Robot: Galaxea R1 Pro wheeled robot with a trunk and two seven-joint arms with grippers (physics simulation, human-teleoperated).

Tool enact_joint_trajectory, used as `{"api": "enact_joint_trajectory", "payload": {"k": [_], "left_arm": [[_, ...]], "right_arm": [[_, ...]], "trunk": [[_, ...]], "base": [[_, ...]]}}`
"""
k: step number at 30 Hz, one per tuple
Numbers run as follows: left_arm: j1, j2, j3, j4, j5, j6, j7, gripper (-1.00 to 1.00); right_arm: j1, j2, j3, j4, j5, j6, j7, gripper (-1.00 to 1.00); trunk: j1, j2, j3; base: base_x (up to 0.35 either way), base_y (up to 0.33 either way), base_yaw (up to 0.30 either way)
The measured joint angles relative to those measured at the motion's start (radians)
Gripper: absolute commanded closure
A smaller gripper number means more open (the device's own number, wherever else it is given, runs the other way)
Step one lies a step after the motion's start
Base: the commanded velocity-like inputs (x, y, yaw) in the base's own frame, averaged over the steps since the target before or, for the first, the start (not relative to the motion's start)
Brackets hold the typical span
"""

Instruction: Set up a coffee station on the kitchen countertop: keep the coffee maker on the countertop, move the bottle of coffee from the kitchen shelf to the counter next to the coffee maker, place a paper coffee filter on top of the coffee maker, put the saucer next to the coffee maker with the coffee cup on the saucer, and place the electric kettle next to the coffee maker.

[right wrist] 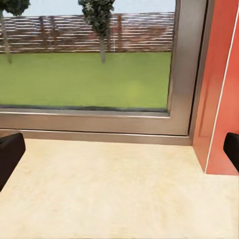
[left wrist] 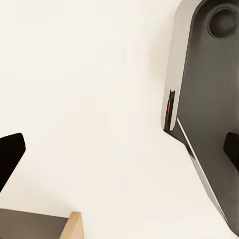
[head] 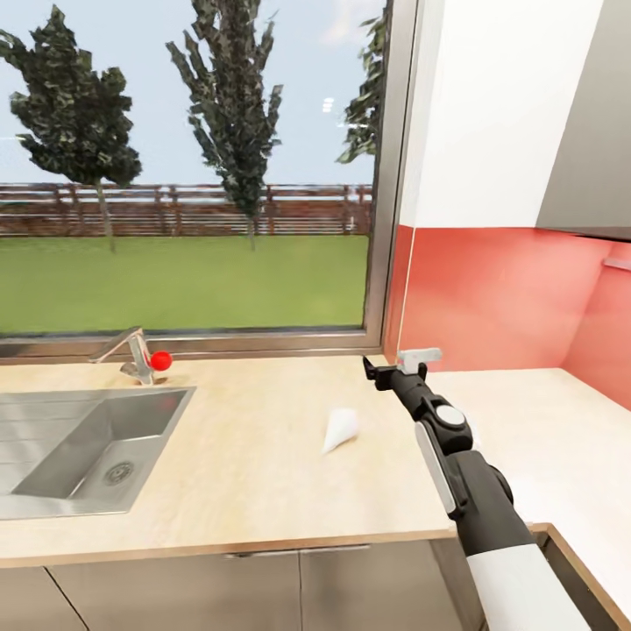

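The paper coffee filter (head: 340, 429), a small white cone, lies on the kitchen countertop (head: 245, 473) between the sink and the corner. My right gripper (head: 393, 361) hovers just beyond and to the right of it, open and empty, its fingers spread wide. In the right wrist view the right gripper (right wrist: 119, 149) faces the window sill over bare countertop (right wrist: 99, 189). My left gripper (left wrist: 119, 154) is open too, with nothing between its fingers, over a plain white surface.
A steel sink (head: 96, 447) with a faucet (head: 131, 355) and red knob (head: 160, 359) sits at the left. A red backsplash (head: 499, 298) and a grey wall cabinet (head: 499, 105) close the right corner. A dark grey robot part (left wrist: 209, 99) shows beside the left gripper.
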Motion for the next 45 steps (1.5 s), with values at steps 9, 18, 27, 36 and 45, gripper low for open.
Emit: {"api": "enact_joint_trajectory", "payload": {"k": [9, 18, 27, 36, 45], "left_arm": [[0.001, 0.000, 0.001, 0.000, 0.000, 0.001, 0.001, -1.00], [0.002, 0.000, 0.001, 0.000, 0.000, 0.002, 0.001, -1.00], [0.005, -0.002, 0.001, 0.001, 0.000, 0.003, -0.001, -1.00], [0.006, -0.002, 0.000, 0.002, 0.000, 0.021, -0.001, -1.00], [0.008, -0.003, -0.002, 0.002, 0.000, 0.048, -0.001, -1.00]], "right_arm": [[0.000, -0.031, 0.003, 0.138, 0.003, 0.000, 0.207, -1.00], [0.000, -0.086, -0.002, 0.197, 0.006, 0.002, 0.448, -1.00], [-0.001, -0.094, -0.002, 0.195, 0.151, 0.139, 0.750, -1.00], [-0.001, -0.101, -0.005, 0.200, 0.229, 0.244, 0.788, -1.00], [-0.001, -0.103, -0.004, 0.254, 0.241, 0.244, 0.788, -1.00]], "trunk": [[0.000, 0.000, 0.000], [0.000, 0.000, 0.000], [0.000, 0.000, 0.000], [0.000, 0.000, 0.000], [0.000, 0.000, 0.000]], "base": [[0.273, -0.164, 0.000], [0.326, -0.079, 0.000], [0.087, -0.005, 0.000], [0.001, 0.000, 0.000], [0.110, 0.000, 0.000]]}}
